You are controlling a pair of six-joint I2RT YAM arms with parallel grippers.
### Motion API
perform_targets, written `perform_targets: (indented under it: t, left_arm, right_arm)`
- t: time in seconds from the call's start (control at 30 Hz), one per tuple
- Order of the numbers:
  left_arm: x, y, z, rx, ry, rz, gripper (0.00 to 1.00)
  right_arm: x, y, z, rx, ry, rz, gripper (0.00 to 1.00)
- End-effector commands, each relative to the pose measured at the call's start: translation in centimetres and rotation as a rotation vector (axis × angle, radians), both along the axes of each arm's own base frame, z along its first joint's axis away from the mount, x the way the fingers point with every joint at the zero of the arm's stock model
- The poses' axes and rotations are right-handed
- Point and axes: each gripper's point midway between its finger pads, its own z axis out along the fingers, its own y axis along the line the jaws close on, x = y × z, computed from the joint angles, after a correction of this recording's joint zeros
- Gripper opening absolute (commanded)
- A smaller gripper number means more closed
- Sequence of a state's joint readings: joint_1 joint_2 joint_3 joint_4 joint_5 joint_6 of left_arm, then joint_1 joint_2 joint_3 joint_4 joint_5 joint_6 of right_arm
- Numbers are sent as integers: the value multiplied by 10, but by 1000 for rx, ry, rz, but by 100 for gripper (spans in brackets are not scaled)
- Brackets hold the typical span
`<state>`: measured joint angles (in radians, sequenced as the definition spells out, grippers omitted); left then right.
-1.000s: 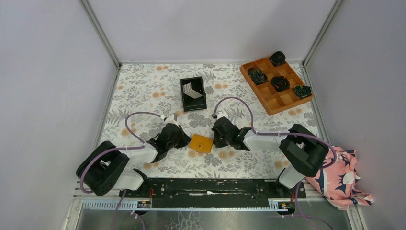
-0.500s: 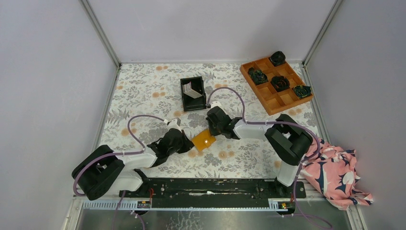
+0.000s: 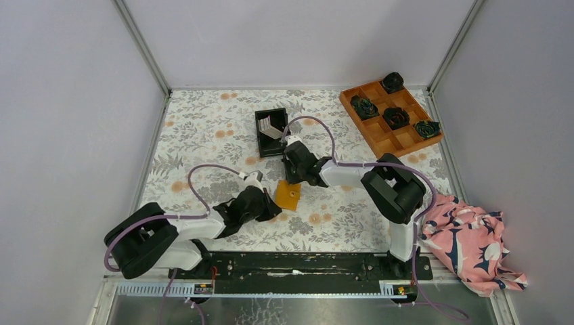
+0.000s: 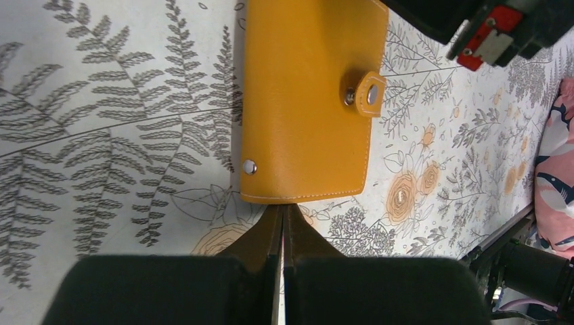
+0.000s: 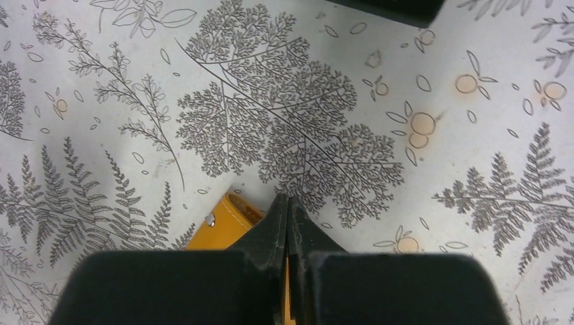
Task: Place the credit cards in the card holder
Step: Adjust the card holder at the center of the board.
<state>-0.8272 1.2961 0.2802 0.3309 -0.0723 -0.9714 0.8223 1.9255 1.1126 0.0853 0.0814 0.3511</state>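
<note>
The card holder (image 3: pixel 288 196) lies closed on the floral mat, orange-tan side up, its snap strap unfastened. It fills the upper middle of the left wrist view (image 4: pixel 308 101). My left gripper (image 3: pixel 269 207) is shut and empty, its tips (image 4: pixel 282 207) touching the holder's near edge. My right gripper (image 3: pixel 292 179) is shut, its tips (image 5: pixel 288 200) over the holder's far edge; only a corner of the holder (image 5: pixel 227 227) shows there. The credit cards (image 3: pixel 271 126) stand pale grey inside the black bin (image 3: pixel 262 143), behind the right gripper.
An orange compartment tray (image 3: pixel 399 145) with dark rosettes sits at the back right. A pink patterned cloth (image 3: pixel 477 244) lies off the mat's right front corner. The bin's edge (image 5: pixel 386 5) shows at the top of the right wrist view. Walls close in the mat.
My right gripper has swung from the holder's right side round to its far side, near the bin. My left gripper has moved right to the holder's near edge. The holder has made about a quarter turn.
</note>
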Motion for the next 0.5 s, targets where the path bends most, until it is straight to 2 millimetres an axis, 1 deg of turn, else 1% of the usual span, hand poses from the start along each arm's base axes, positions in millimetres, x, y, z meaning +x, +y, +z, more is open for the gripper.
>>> perform_targets:
  t: [0.0,0.03,0.1,0.27,0.37,0.4,0.47]
  left_arm:
    - [10,-18,14,-48,-43,8,1]
    - [9,-21,14,-49,-42,2,1]
    - [7,-27,14,-51,-40,-10,1]
    - [2,-40,14,-61,-39,-37,1]
    - [-2,-45,19,-62,-43,-55,1]
    - [-3,-46,22,-63,-47,-58,1]
    - [-4,-46,30,-67,-63,-59,1]
  right_arm:
    - [6,10,7,-6,5,44,0]
    - [8,10,8,-15,1,44,1]
    - [13,9,11,-39,-14,44,10]
    - [21,6,18,-84,-38,46,27]
    - [24,-1,28,-101,-68,27,38]
    - [24,-4,34,-100,-82,20,40]
    - [23,-10,40,-107,-97,6,43]
